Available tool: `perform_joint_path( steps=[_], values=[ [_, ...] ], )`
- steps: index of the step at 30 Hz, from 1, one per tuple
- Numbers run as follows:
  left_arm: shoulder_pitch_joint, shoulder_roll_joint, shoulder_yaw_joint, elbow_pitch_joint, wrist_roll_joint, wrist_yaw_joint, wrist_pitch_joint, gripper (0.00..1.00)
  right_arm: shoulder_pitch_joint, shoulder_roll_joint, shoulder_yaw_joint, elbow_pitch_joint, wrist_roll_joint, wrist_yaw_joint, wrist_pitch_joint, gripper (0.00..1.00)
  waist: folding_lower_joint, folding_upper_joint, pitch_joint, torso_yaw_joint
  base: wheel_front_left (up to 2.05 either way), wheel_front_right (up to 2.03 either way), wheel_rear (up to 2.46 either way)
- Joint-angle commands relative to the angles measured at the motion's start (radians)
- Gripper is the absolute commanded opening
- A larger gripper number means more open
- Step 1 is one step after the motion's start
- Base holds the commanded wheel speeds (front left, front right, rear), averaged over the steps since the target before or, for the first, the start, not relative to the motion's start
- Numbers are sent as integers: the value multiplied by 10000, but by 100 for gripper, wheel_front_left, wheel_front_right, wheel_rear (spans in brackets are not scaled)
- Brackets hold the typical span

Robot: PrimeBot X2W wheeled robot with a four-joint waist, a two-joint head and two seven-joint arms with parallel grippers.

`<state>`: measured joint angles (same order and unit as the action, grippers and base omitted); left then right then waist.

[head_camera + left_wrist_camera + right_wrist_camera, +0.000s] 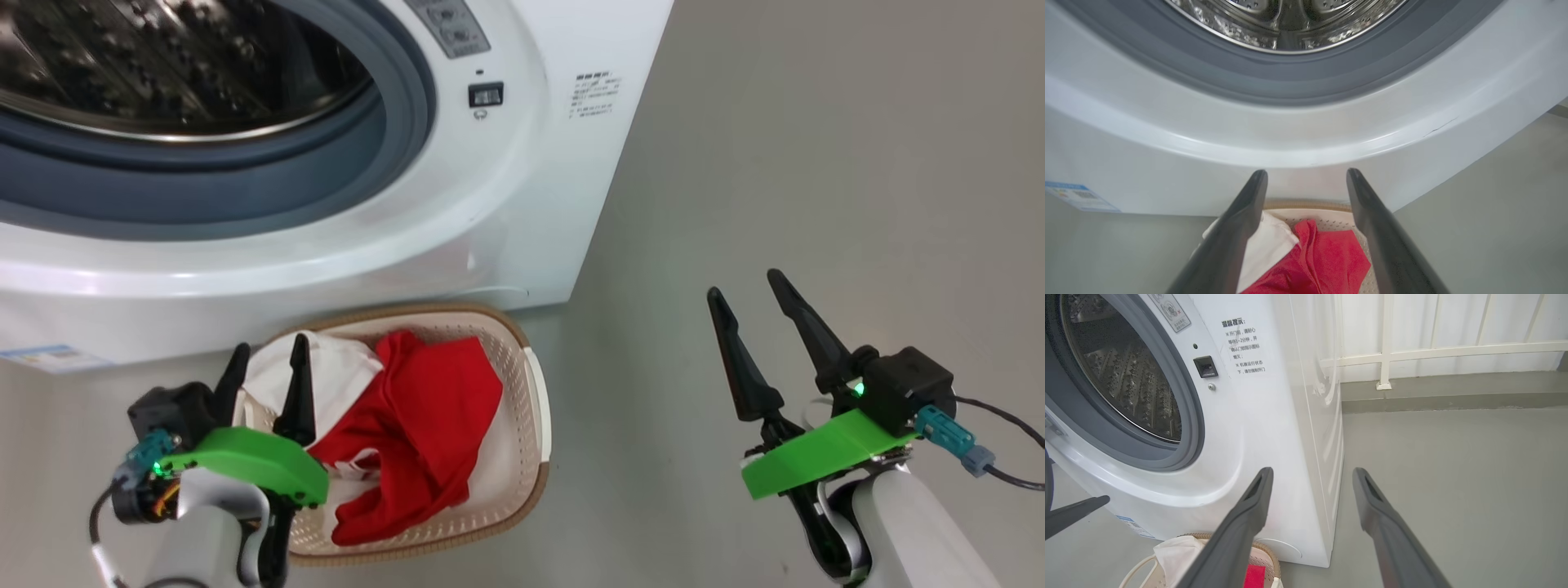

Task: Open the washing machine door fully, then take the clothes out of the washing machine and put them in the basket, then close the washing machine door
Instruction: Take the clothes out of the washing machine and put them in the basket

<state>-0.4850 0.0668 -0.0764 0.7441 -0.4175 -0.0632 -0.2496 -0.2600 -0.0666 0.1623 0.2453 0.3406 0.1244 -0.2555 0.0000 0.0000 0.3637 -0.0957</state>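
The washing machine (490, 204) stands at the upper left with its mouth uncovered, showing the grey rubber ring and the bare steel drum (163, 65). Its door is out of view. On the floor before it, the basket (535, 392) holds the red and white clothes (424, 408). My left gripper (271, 343) hangs open over the basket's left side with nothing between its fingers. The left wrist view has that gripper (1306, 171) pointing at the machine's front, with the clothes (1331, 257) below. My right gripper (744, 282) is open over bare floor to the right, apart from the basket.
Grey floor (816, 163) spreads to the right of the machine. A white railing (1412, 355) and a low kerb run along the back. The machine carries a blue label sticker (49, 358) low on its front and a door latch slot (486, 95). A cable (1004, 416) trails from my right wrist.
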Motion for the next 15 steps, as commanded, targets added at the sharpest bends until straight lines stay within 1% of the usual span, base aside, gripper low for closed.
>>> perform_joint_path(
  steps=[1,6,10,15],
  values=[
    [412,301,426,-756,329,-69,-120,100,228,22,81,-178,-180,63,-63,100,0,0,-513,40,0,0,0],
    [1271,345,849,-2574,1225,-103,-121,100,432,50,-65,-134,-523,63,-63,100,0,0,-999,4,0,0,0],
    [1831,256,1169,-3471,1717,-124,-121,100,598,75,-192,-128,-641,63,-63,100,0,0,-1394,-11,0,0,0],
    [2492,65,1506,-4567,2079,-178,-121,100,859,90,-523,-266,-793,63,-63,100,0,0,-1885,-21,0,0,0]
  ],
)
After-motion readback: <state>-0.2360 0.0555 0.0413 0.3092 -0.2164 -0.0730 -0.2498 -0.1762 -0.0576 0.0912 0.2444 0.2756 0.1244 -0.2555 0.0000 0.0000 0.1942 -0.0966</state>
